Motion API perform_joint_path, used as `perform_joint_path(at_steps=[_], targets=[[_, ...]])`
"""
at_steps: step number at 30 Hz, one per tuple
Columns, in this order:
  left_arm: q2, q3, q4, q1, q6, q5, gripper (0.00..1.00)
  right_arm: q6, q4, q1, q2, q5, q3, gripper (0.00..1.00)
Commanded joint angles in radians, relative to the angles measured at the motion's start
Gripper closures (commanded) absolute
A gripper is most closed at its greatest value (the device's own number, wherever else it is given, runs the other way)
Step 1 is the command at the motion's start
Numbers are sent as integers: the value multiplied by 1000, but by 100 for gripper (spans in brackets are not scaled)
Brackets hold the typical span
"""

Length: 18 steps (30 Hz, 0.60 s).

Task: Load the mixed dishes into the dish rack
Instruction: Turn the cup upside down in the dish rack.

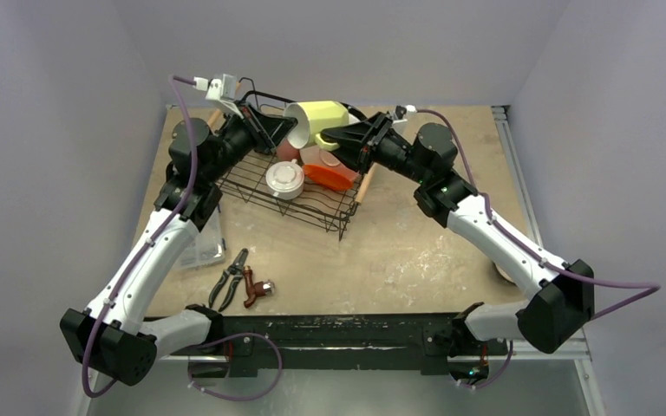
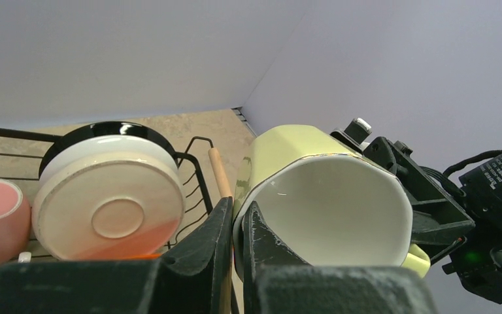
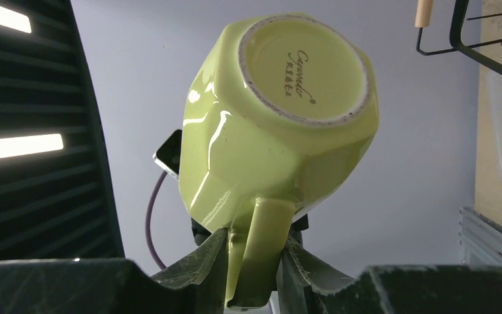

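One yellow-green mug (image 1: 321, 119) over dish rack (image 1: 314, 206), pinched by left claw (image 2: 238, 221) at rim, right claw (image 3: 255, 252) at handle.

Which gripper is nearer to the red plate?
Right. The right gripper, holding the mug by its handle, hovers over the red plate; the left gripper, on the mug rim, is farther left.

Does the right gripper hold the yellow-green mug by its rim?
No, the right gripper clamps the handle of the yellow-green mug, not its rim.
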Motion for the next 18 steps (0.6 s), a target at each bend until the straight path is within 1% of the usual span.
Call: perform_joint_path(at_steps=[1,4,7,8,9,10,11,13,15,17,18], targets=[[-56,-18,192,-35,-34,60,100,87,149,9,18,37,-28,72],[-50,-18,202,-35,-37,64,100,102,180,12,25,33,-45,66],[-40,-13,218,-35,-46,77,100,102,231,13,25,44,-66,67],[-38,-16,227,-35,-53,85,100,104,245,13,25,46,-72,71],[-38,-20,238,-35,-61,92,100,103,273,13,26,49,-80,86],[-37,-27,251,-35,-70,98,100,104,300,13,28,51,-88,97],[-40,-36,263,-35,-79,103,100,105,322,13,28,56,-99,100],[-47,-51,270,-35,-94,109,100,99,391,13,24,76,-125,100],[-57,-61,259,-35,-103,116,100,79,531,13,22,111,-156,100],[-72,-60,213,-35,-105,100,100,58,647,13,22,152,-188,100],[-79,-57,184,-35,-105,87,98,57,701,13,23,174,-208,100]])
